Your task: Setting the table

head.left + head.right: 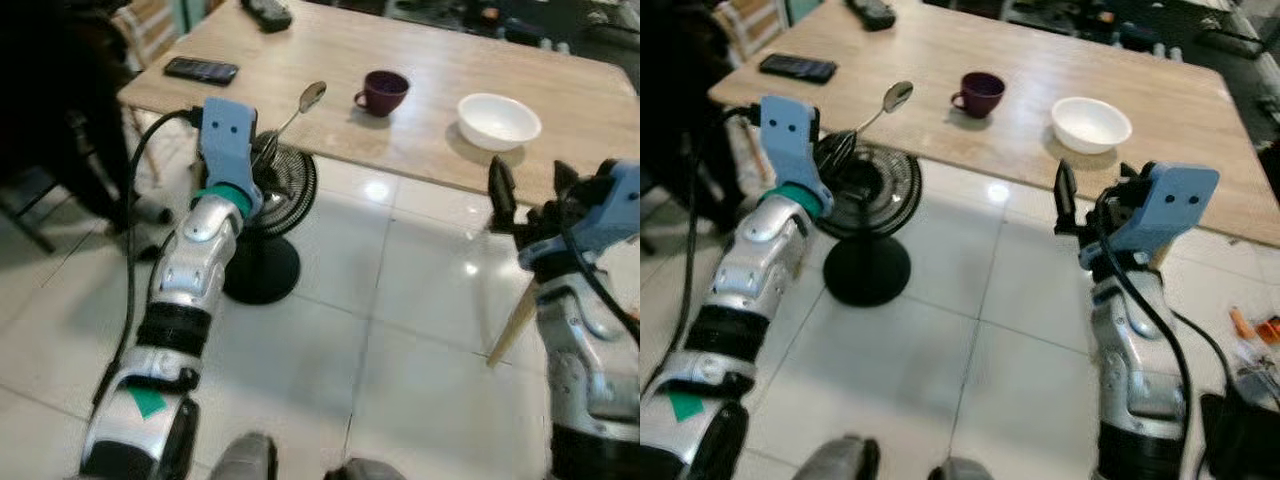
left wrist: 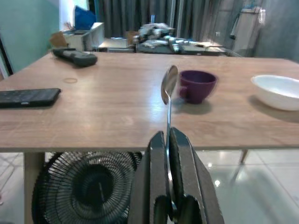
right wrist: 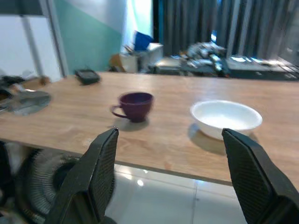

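Note:
My left gripper [image 2: 167, 140] is shut on the handle of a metal spoon [image 1: 303, 104], whose bowl [image 2: 169, 84] hovers over the near edge of the wooden table [image 1: 430, 140]. A dark purple cup [image 1: 383, 92] stands on the table just beyond the spoon, and a white bowl [image 1: 498, 120] sits to its right. My right gripper [image 1: 531, 185] is open with nothing between its fingers [image 3: 100, 158], held in front of the table edge, facing the white bowl [image 3: 226, 116] and the cup [image 3: 135, 105].
A black phone [image 1: 201, 70] lies near the table's left corner and a remote [image 1: 266, 13] at the far edge. A black floor fan [image 1: 265, 215] stands under the table edge below my left gripper. A chair [image 1: 143, 30] is at the left. White tiled floor [image 1: 400, 330] lies before the table.

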